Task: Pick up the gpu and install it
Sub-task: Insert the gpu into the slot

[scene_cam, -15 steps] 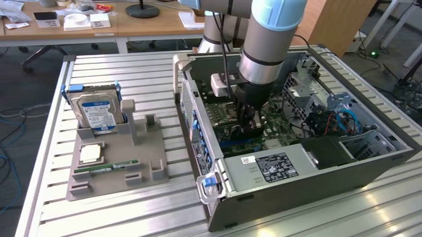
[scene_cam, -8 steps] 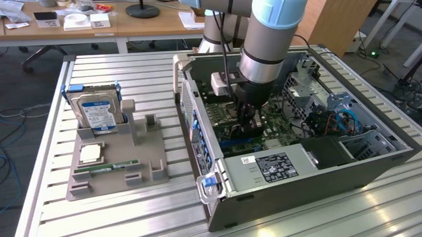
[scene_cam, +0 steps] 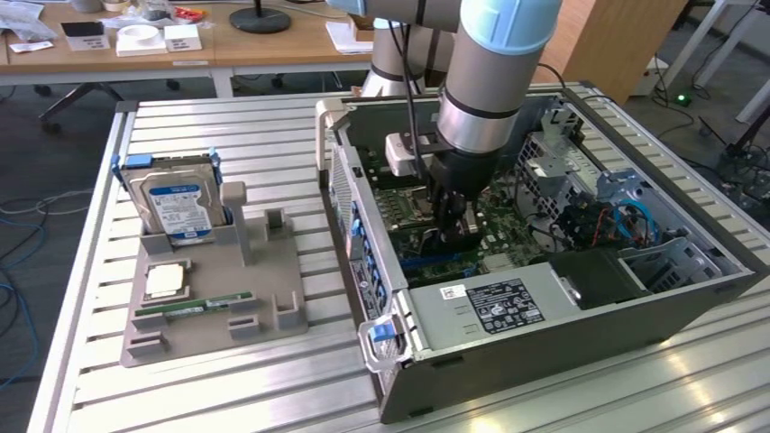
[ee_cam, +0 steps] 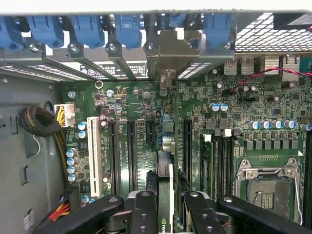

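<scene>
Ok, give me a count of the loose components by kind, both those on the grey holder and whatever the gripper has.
Hard drive: 1, standing in the grey holder
Processor chip: 1, on the holder
Memory stick: 1, green, on the holder
gpu: 1, held in the gripper
Total: 4

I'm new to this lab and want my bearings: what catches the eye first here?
The grey robot arm reaches down into the open computer case on the slatted table. In the wrist view its gripper clamps the gpu edge-on over the slots of the green motherboard. On the exterior view's left, a grey tray holds a blue-labelled hard drive upright.
</scene>
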